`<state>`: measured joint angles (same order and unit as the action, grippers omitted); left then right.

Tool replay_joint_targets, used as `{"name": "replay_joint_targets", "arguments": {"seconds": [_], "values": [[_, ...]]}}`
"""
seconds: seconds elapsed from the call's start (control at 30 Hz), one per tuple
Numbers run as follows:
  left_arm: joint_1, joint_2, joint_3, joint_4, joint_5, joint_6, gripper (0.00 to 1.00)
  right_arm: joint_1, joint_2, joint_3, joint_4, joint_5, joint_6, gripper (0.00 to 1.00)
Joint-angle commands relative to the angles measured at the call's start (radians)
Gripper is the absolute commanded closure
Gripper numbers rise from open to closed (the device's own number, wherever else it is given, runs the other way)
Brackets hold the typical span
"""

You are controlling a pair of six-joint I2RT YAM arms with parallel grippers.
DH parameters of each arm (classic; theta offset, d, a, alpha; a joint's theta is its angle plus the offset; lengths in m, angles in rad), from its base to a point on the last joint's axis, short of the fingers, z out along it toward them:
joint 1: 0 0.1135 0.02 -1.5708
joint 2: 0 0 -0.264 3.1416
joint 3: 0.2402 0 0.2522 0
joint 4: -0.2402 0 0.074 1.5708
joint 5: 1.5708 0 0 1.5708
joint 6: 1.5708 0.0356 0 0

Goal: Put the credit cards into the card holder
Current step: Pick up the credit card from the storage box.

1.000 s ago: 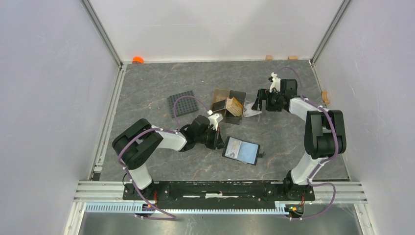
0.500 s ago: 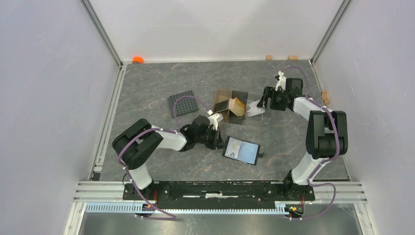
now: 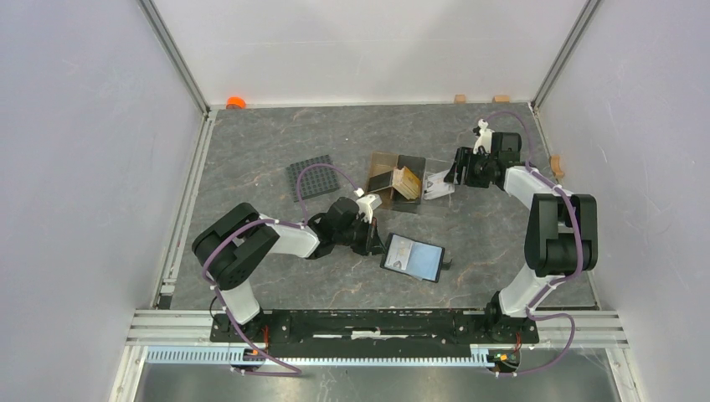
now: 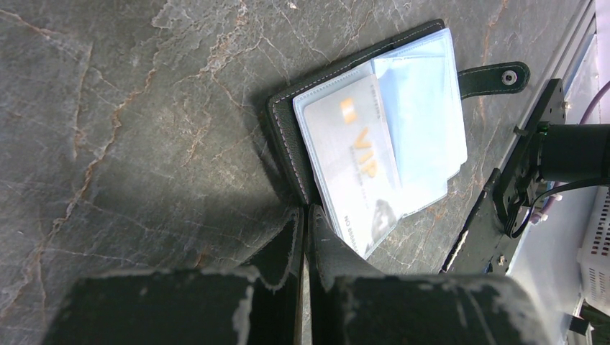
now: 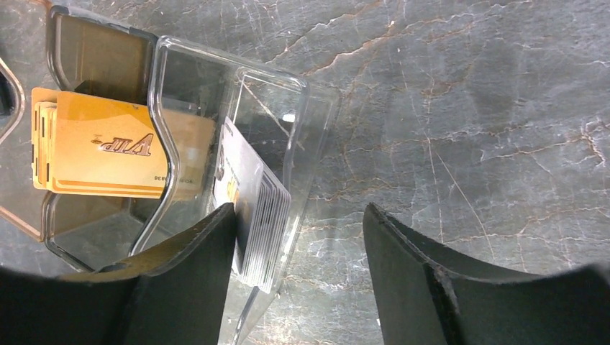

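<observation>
Right tool (image 5: 298, 215) open astride upright credit cards (image 5: 255, 215) in clear tray (image 5: 316, 108), frame centre-left; best centred before pinching, clear of the tray wall; left tool (image 4: 304, 223) closed at the open card holder (image 4: 381, 136), overhead lower centre.

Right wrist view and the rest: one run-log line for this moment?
left gripper: shut, tips at card holder edge | right gripper: open, straddling white cards in clear tray | holder: open, VIP card inside
</observation>
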<state>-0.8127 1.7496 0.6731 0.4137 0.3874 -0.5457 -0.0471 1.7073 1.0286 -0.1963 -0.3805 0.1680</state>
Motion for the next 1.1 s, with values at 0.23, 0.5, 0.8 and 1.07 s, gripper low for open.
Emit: {"name": "replay_joint_targets", "arguments": {"seconds": [0.23, 0.5, 0.8, 1.07], "values": [[-0.002, 0.051, -0.008, -0.089, 0.004, 0.000, 0.98, -0.010, -0.052, 0.036, -0.015, 0.025, -0.035, 0.45], [-0.002, 0.052, -0.008, -0.089, 0.005, 0.000, 0.98, -0.010, -0.064, 0.046, -0.029, 0.046, -0.049, 0.48], [-0.002, 0.050, -0.009, -0.089, 0.005, 0.000, 0.98, -0.010, -0.078, 0.048, -0.033, 0.035, -0.052, 0.62], [-0.002, 0.047, -0.009, -0.087, 0.004, 0.000, 0.98, -0.010, -0.093, 0.056, -0.026, -0.004, -0.053, 0.83]]}}
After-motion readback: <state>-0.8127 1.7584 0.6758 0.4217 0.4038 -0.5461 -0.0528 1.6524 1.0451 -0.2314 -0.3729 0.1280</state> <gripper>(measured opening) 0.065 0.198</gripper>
